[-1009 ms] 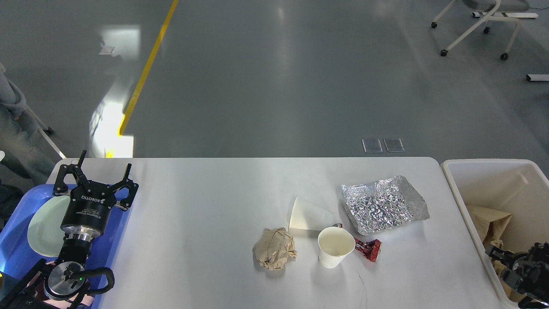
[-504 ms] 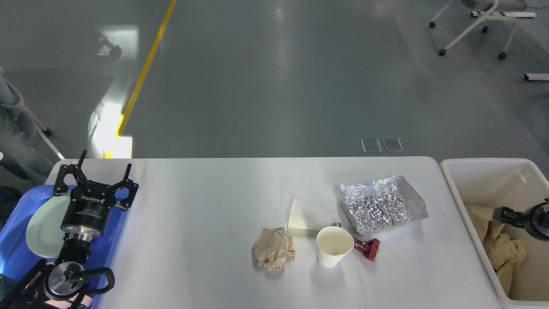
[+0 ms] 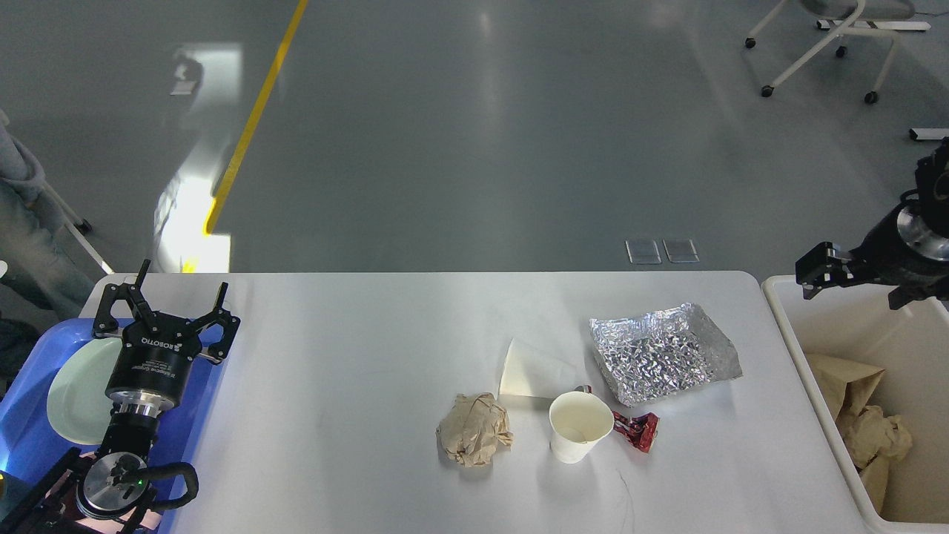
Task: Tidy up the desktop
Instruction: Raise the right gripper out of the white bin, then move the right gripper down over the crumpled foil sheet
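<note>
Looking down from the head view, the white desk (image 3: 356,371) fills the lower half of the scene, stretching from the blue tray (image 3: 26,437) at its left end to the cream bin (image 3: 823,400) standing just off its right end.

The left gripper (image 3: 164,302) hangs over the tray's right edge, its jaws spread wide with nothing between them. Beneath the arm a pale green plate (image 3: 78,393) lies in the tray.

Right of the desk's centre sits a small cluster of litter. A crumpled brown paper ball (image 3: 474,429) lies nearest the front, with a white paper cup (image 3: 580,426) standing upright just to its right. Behind the two, a white paper cone (image 3: 534,371) lies on its side. A red wrapper (image 3: 637,430) rests against the cup's right side, and a crinkled foil tray (image 3: 663,352) sits behind it, towards the bin.

The right gripper (image 3: 815,271) is raised above the bin's far left corner, pointing left; its jaws are spread wide and empty. Inside the bin lies crumpled brown paper (image 3: 867,430).

A yellow line (image 3: 252,119) crosses the grey floor beyond the desk.
</note>
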Controlling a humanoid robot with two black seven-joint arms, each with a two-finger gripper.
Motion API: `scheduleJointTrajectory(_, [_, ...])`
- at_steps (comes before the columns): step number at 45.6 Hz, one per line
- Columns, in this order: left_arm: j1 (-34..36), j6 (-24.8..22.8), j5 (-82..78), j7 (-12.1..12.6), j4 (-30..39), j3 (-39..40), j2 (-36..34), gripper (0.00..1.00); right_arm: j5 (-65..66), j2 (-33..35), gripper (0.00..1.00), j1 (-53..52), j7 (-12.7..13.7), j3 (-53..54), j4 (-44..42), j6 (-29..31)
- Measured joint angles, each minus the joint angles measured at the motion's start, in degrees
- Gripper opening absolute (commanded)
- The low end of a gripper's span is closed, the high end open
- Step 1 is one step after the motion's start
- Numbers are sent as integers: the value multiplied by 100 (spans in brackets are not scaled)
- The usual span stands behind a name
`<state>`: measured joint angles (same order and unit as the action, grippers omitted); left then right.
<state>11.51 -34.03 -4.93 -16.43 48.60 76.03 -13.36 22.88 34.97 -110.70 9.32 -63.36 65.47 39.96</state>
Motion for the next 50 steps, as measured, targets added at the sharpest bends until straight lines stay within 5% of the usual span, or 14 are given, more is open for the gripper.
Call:
scheduleJointTrajectory(17, [-6, 2, 0, -7, 0, 0, -3, 97, -1766, -1397, 100, -2644, -1, -1059, 1137, 1367])
scheduleJointTrajectory(30, [-6, 5, 0, -9, 0, 0, -3, 97, -2073, -1678, 100, -3975, -13, -1032, 2618, 1268])
scheduleJointTrajectory(50, [0, 5, 0, 0, 0, 0, -2, 97, -2077, -1647, 100, -4089, -26, -1013, 2785, 1242])
